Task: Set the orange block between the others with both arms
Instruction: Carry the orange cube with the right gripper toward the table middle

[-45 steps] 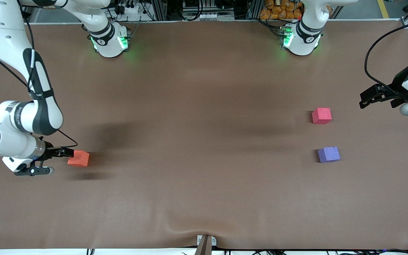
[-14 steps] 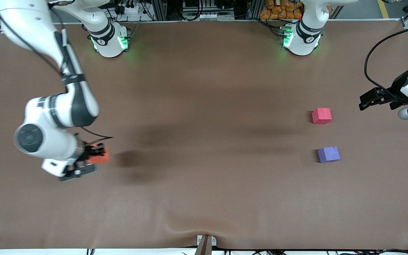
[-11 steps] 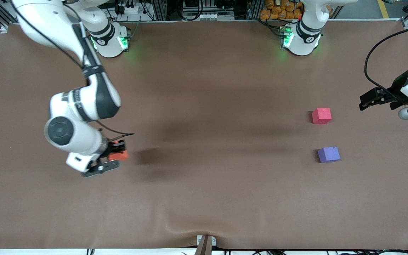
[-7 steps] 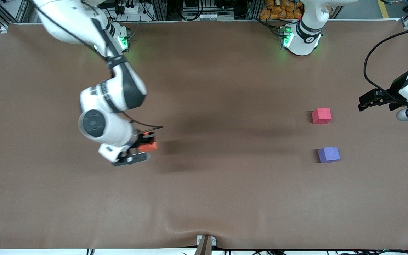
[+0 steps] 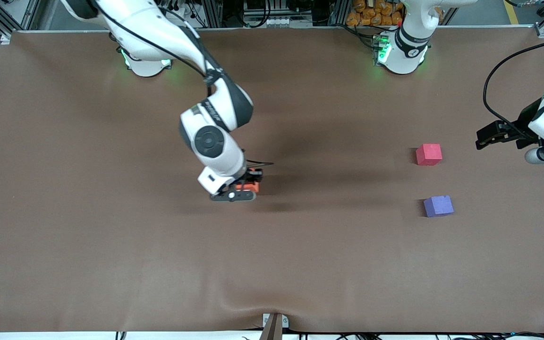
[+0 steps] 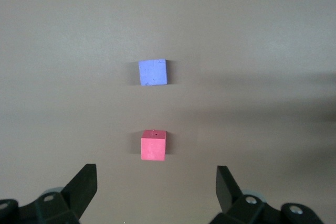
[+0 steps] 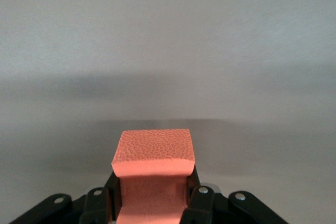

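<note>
My right gripper [image 5: 250,184] is shut on the orange block [image 5: 247,187], carried in the air over the middle of the table; the block [image 7: 153,158] fills the space between its fingers in the right wrist view. The red-pink cube [image 5: 429,154] and the purple-blue cube [image 5: 438,206] rest on the table toward the left arm's end, the purple-blue one nearer the front camera, with a gap between them. My left gripper [image 5: 485,137] waits open beside the red-pink cube, at the table's end. In the left wrist view the red-pink cube [image 6: 154,145] and the purple-blue cube [image 6: 153,72] lie ahead of the open jaws.
The brown table mat [image 5: 272,264] has a ripple near its front edge. A black cable [image 5: 498,71] loops over the left arm's end of the table. The two green-lit bases [image 5: 147,61] stand along the edge farthest from the front camera.
My right arm has swung from its own end of the table toward the middle, carrying the orange block. The left gripper has barely shifted. The two cubes have not moved.
</note>
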`<act>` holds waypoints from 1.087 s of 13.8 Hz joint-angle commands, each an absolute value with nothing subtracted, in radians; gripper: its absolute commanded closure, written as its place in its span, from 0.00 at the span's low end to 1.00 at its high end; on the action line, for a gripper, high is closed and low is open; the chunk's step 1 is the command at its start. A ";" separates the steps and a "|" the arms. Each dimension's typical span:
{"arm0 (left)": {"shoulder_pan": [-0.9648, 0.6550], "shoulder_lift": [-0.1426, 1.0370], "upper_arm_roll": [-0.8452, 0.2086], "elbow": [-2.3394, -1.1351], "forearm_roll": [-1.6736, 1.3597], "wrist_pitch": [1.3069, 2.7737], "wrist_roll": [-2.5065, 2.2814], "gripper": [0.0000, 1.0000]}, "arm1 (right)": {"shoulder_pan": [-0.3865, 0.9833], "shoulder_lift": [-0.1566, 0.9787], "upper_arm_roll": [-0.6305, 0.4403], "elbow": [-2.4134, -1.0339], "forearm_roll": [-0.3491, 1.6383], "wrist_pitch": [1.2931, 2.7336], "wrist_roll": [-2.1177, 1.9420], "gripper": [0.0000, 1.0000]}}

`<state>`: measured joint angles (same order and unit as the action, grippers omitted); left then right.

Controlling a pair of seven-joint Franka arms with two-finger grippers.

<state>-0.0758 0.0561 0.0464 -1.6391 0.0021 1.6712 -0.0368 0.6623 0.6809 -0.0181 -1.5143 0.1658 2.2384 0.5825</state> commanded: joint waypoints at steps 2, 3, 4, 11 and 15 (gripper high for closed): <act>-0.074 0.069 0.044 -1.629 -0.015 1.660 -0.014 0.00 | 0.739 0.797 -0.029 -1.396 0.170 2.261 0.750 1.00; -0.081 0.072 0.044 -1.629 -0.015 1.661 -0.017 0.00 | 0.752 0.817 -0.032 -1.378 0.169 2.261 0.780 1.00; -0.084 0.074 0.043 -1.629 -0.017 1.660 -0.023 0.00 | 0.756 0.828 -0.032 -1.371 0.169 2.261 0.787 1.00; -0.090 0.098 0.041 -1.628 -0.017 1.666 -0.026 0.00 | 0.759 0.853 -0.032 -1.362 0.167 2.263 0.787 0.73; -0.095 0.138 0.040 -1.626 -0.061 1.675 -0.037 0.00 | 0.769 0.853 -0.032 -1.362 0.140 2.264 0.792 0.00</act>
<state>-0.0895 0.1089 0.0394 -1.6397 -0.0383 1.6719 -0.0368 0.7562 0.8277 -0.0246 -1.3997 0.1559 2.2692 0.7740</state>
